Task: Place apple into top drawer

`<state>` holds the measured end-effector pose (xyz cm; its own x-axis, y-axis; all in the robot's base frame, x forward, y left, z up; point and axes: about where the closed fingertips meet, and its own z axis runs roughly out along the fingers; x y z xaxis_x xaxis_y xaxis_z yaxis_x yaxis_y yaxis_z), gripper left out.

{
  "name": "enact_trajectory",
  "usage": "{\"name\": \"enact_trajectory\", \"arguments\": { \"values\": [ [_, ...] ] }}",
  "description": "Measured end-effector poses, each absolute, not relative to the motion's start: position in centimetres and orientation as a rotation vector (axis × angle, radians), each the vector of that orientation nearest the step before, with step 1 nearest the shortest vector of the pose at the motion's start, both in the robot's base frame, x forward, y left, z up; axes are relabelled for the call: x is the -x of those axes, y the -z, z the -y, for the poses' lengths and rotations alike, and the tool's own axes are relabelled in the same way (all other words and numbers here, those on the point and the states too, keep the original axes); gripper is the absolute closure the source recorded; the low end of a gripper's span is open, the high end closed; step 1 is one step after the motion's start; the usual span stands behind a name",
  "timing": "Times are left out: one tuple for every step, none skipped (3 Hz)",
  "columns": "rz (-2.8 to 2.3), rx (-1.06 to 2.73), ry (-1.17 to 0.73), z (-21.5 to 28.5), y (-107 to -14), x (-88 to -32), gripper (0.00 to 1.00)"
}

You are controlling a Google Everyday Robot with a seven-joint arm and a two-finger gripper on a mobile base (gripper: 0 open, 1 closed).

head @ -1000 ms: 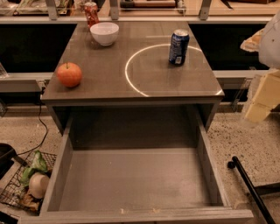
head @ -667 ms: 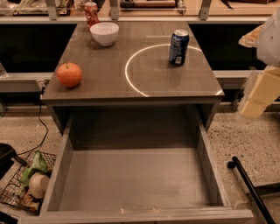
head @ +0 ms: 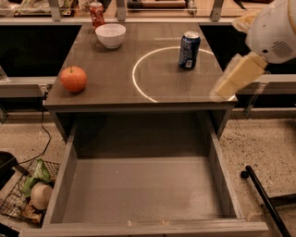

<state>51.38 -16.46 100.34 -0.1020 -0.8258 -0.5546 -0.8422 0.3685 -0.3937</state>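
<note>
Drawer: we see the top drawer (head: 138,194) pulled open toward us under the tabletop (head: 111,60).
Floor: a wire basket (head: 18,203) of scraps sits left of the drawer.
Apple: the apple (head: 73,78) rests on the tabletop's front left corner, outside the drawer.
Gripper: the gripper (head: 232,79) hangs over the tabletop's front right edge, well apart from the apple; it is wide open.
Middle: a blue can (head: 189,50) stands upright.
Far: a white bowl (head: 110,35), with a red can (head: 96,14) behind it.

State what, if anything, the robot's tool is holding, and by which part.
Nothing is seen in the tool, which hangs over the countertop's right edge; the apple sits untouched on the left side.
</note>
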Motion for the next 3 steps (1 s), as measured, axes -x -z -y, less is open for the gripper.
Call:
{"name": "enact_trajectory", "arguments": {
  "values": [
    [-1.704,1.325,-0.191,12.2,-101.7,-56.4,0.0],
    [-1.549,1.22,-0.367,8.1,-102.5,-59.4,0.0],
    [-1.446,1.141,-0.538,3.7,-102.6,-60.6,0.0]
  ]
}}
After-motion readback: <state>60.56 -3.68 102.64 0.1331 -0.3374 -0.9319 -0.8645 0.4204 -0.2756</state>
